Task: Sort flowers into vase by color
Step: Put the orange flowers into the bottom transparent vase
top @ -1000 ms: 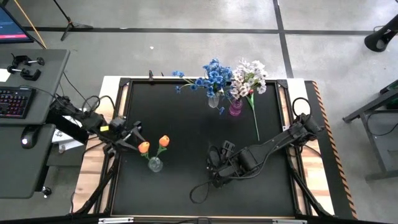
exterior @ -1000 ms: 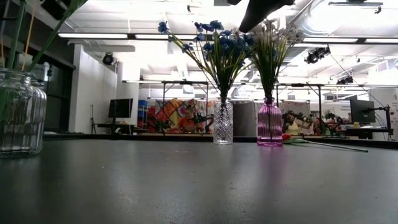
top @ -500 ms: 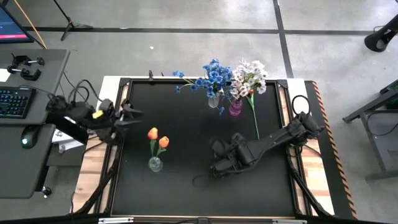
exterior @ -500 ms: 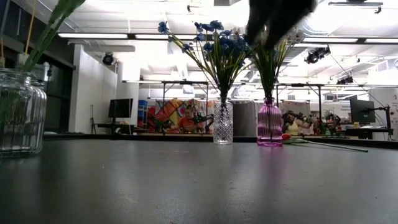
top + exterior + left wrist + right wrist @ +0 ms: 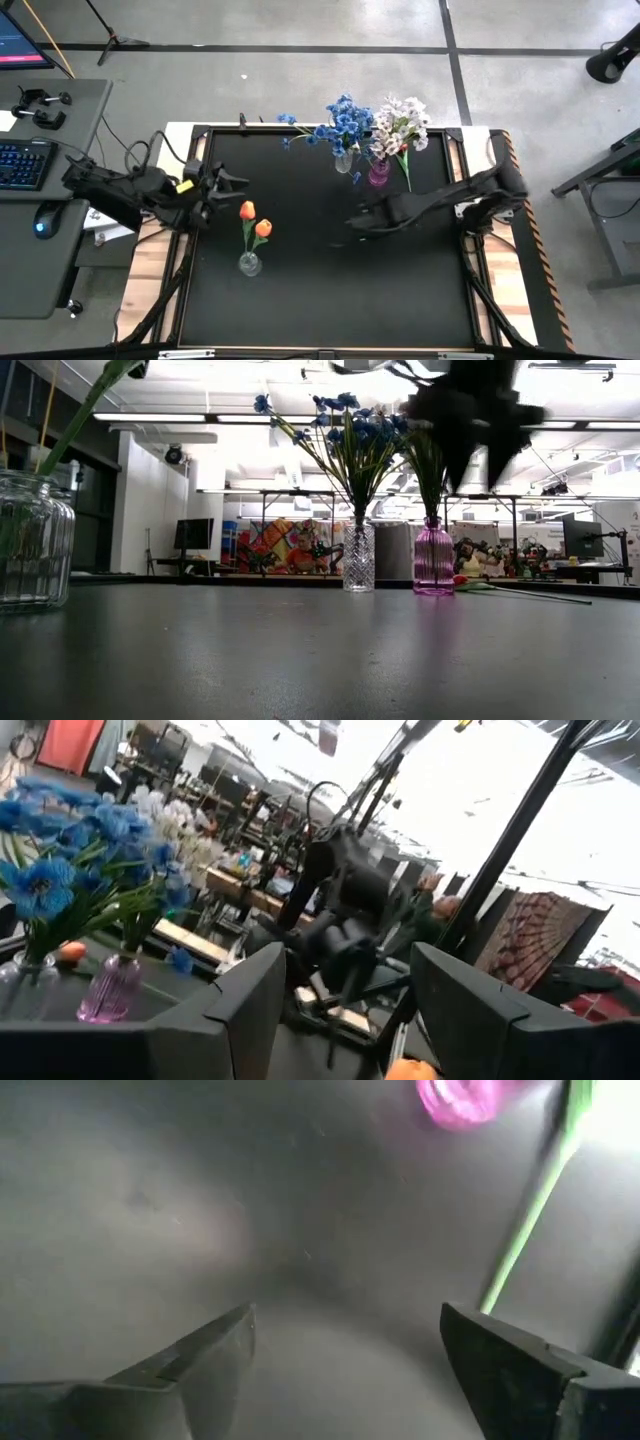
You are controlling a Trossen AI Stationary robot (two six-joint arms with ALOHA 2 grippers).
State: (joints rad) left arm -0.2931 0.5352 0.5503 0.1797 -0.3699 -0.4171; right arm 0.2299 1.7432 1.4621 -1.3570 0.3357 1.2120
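- The black table fills the centre of the high view, its lower half bare.
- The right arm stretches from the right edge toward mid-table; right gripper hovers with fingers spread wide, holding nothing.
- The left arm lies at the left edge; left gripper is wide apart, empty.
- Blue flowers and white flowers stand in vases at upper centre.
- Two orange tulips stand in a clear vase at lower left.
- One loose stem lies just beside the pink vase.

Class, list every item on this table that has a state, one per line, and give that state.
Left gripper: open, empty, at the table's left edge.
Right gripper: open, empty, mid-table.
Clear vase: upright, holds two orange tulips.
Blue flowers: standing in glass vase.
White flowers: standing in pink vase.
Loose stem: lying flat.
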